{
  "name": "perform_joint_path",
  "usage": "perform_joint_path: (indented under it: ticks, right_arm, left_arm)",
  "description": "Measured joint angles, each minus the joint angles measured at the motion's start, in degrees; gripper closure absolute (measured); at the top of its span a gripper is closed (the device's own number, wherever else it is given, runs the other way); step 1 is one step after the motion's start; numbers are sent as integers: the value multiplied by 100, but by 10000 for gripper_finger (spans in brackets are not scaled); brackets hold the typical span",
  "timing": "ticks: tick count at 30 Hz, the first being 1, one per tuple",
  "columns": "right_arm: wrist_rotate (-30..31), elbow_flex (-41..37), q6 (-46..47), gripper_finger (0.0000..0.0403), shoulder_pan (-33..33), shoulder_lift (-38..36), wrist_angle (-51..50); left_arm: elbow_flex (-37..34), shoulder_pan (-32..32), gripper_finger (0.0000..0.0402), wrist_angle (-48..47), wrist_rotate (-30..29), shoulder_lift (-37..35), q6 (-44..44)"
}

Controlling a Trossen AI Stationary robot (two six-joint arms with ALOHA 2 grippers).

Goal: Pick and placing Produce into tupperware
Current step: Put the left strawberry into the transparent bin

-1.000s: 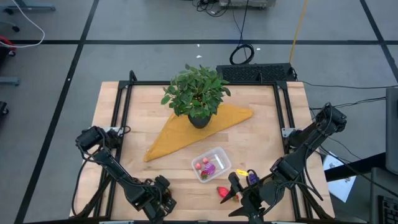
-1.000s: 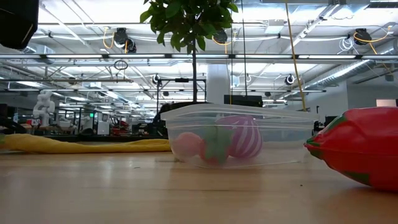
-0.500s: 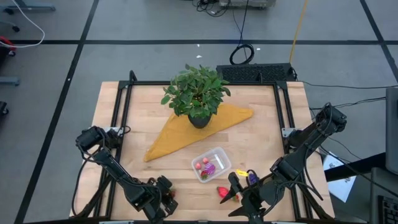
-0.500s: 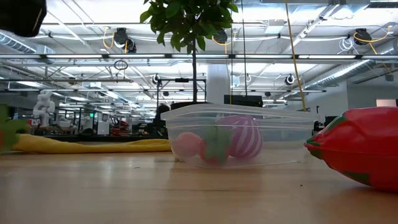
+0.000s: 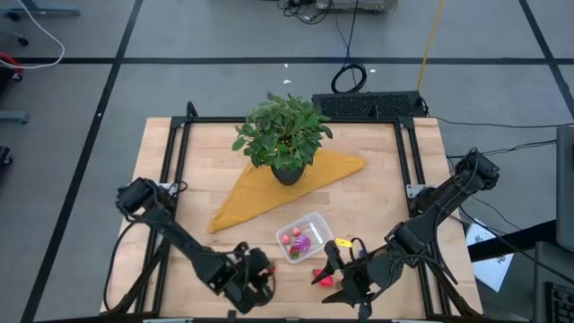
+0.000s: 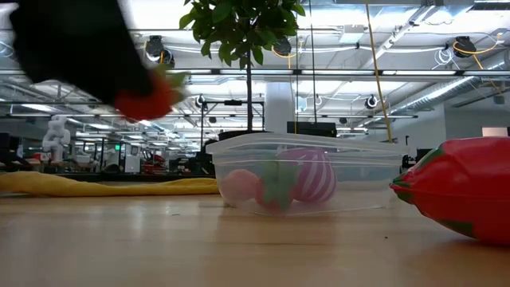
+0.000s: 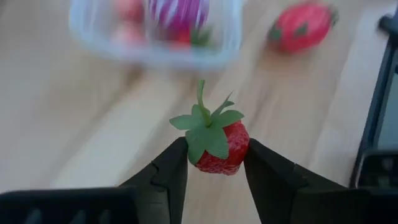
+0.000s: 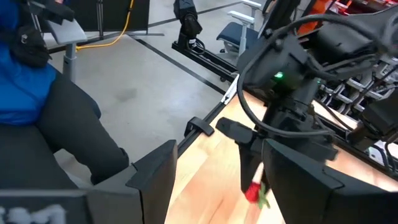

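left claw (image 7: 214, 163): mine, pinching a small strawberry (image 7: 219, 144) by its sides, up off the worktop (image 5: 377, 179) at the near edge, just left of the tupperware (image 5: 304, 235)
strawberry pointing: long axis runs along my fingers, green leafy cap and stem toward the tupperware, red tip back toward my wrist
tupperware: near-centre, pink ball (image 6: 241, 188) and purple striped piece (image 6: 311, 177) inside
red dragon fruit: on the worktop right of the tupperware, cut off in the low view
right claw (image 5: 334, 272): fingers a bit apart, holding nothing, hanging near the front edge
hard to see: low view shows my claw as a dark blur
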Motion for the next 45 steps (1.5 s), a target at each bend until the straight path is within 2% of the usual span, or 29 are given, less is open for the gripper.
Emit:
perform_joint_path:
  ticks: [5,16,24,34,37,42,45]
  right_arm:
    - [3,0,-2,174,0,0,-19]
    - [9,0,-66,174,0,-374,-366]
    - [14,0,-52,174,0,-474,-402]
    - [13,0,-46,174,0,-470,-536]
    - [13,0,-46,174,0,-470,-533]
    - [11,0,-46,174,0,-470,-540]
    - [12,0,-44,174,0,-470,-537]
  left_arm:
    - [127,376,261,85,-85,-7,897]
    - [128,1051,261,659,-345,-7,2150]
    - [129,1419,261,612,-151,-7,2338]
    - [127,1484,261,612,145,-5,2271]
    - [127,1483,261,682,154,121,2241]
    - [127,1560,261,881,597,403,2229]
    - [127,1613,261,850,667,452,2178]
